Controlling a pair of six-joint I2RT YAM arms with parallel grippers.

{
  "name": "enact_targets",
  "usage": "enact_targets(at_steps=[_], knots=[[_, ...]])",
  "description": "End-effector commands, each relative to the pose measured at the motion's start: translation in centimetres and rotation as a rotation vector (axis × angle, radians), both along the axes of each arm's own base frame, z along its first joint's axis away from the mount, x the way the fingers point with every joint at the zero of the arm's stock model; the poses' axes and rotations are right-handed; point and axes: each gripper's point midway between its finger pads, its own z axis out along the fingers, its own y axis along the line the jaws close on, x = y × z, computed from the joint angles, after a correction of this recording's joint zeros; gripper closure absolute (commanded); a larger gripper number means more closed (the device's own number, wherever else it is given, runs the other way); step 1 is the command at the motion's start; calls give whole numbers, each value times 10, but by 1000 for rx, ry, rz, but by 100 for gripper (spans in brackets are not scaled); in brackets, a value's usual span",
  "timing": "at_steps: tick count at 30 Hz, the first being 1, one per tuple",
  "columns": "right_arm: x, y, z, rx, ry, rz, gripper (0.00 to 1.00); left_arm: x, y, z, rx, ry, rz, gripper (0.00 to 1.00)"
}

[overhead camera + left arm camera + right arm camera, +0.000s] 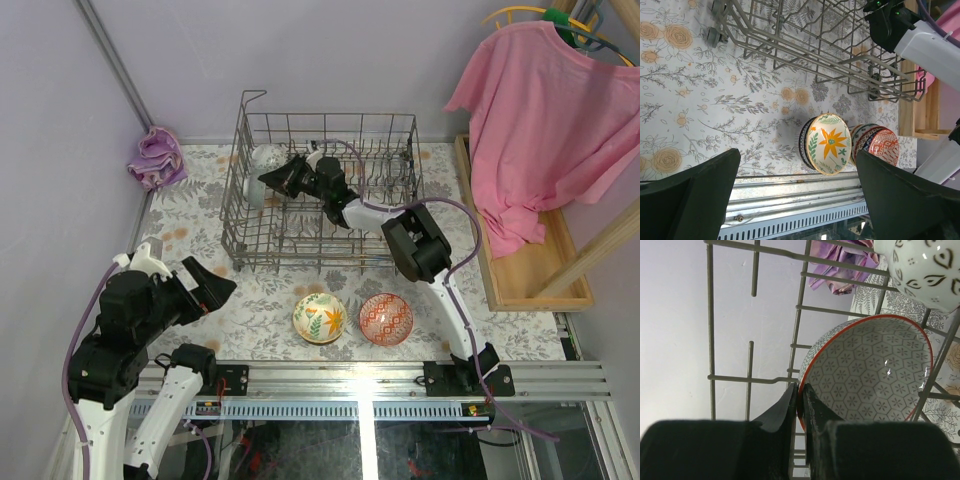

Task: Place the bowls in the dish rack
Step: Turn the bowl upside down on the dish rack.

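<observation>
The grey wire dish rack stands at the back of the flowered table. My right gripper reaches into its left end, shut on the rim of a red-edged bowl with a hexagon pattern, held tilted among the wires. A white bowl with dark heart marks sits just beside it in the rack. In front of the rack lie a floral bowl and a red-and-white bowl; in the left wrist view each rests on other bowls. My left gripper hovers open at the near left.
A purple cloth lies in the back left corner. A pink shirt hangs at the right above a wooden tray. A metal rail runs along the table's near edge.
</observation>
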Motion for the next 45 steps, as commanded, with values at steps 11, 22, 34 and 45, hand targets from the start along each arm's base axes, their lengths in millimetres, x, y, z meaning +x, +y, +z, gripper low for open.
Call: enact_targets(at_steps=[11, 22, 34, 45], knots=[[3, -34, 36, 48, -75, -28, 82, 0, -6, -1, 3, 12, -50, 0], [1, -46, 27, -51, -80, -46, 69, 0, -6, -2, 2, 18, -46, 0], [6, -50, 16, -148, -69, -62, 62, 0, -6, -3, 0, 17, -42, 0], [9, -52, 4, -236, -47, -65, 56, -1, -5, -5, 1, 18, -42, 0]])
